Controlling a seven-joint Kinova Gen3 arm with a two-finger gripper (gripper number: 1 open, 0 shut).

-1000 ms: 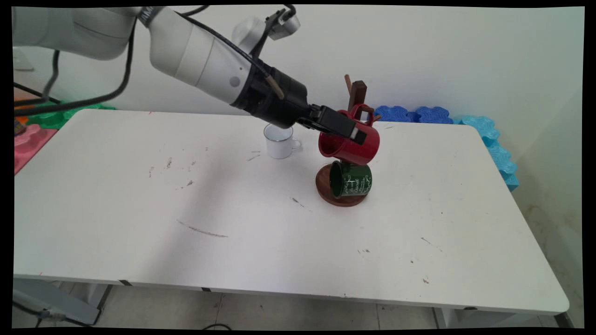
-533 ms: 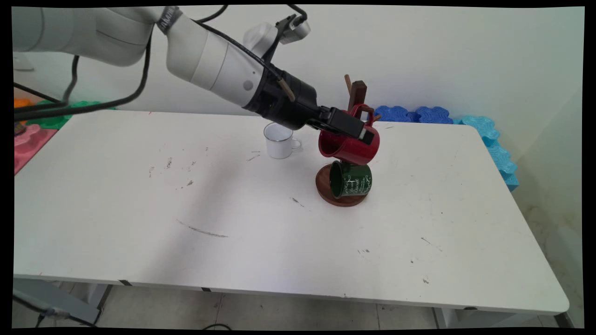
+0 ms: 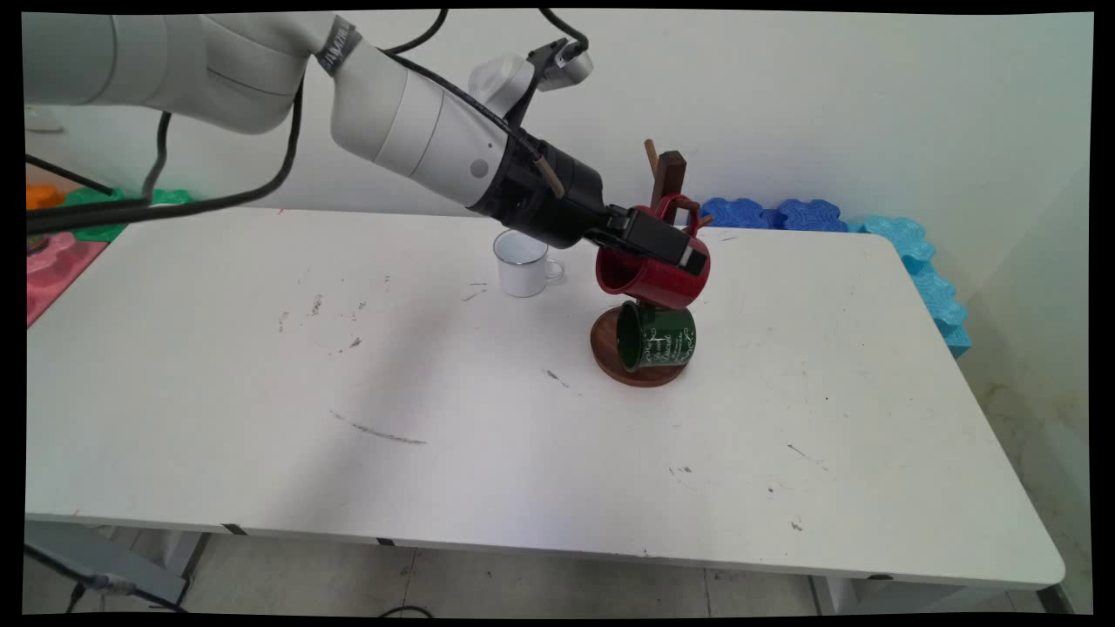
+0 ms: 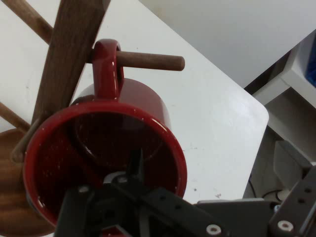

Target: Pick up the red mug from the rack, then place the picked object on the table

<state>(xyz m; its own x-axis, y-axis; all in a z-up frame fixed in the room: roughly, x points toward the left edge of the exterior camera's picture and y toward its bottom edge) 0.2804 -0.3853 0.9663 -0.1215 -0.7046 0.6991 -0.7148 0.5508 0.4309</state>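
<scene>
Red mug (image 3: pixel 652 277) sits right of centre in the main view, tipped on its side with its mouth toward the left and its handle looped over a peg of the wooden mug tree (image 3: pixel 669 178). From the upper left the white arm reaches down to it, and the black gripper (image 3: pixel 675 250) lies across the mug's upper rim, one finger (image 3: pixel 664 243) along the outside wall. Just below hangs a green mug (image 3: pixel 658 337), also on its side, over the tree's round wooden base (image 3: pixel 638 369). A small white mug (image 3: pixel 521 264) stands upright on the table (image 3: pixel 435 418), a little to the left of the tree and apart from it. Blue foam pieces (image 3: pixel 906 252) lie along the wall at the upper right.

Looking along the hand, the red mug (image 4: pixel 106 153) fills the middle of the frame, open mouth facing the camera. Its handle (image 4: pixel 107 66) is threaded on a round peg (image 4: pixel 153 61) that sticks out to the right from the slanted post (image 4: pixel 69 59). One finger (image 4: pixel 136 170) reaches inside the mug against the lower wall, the other sits outside, so the two pinch the rim between them.
</scene>
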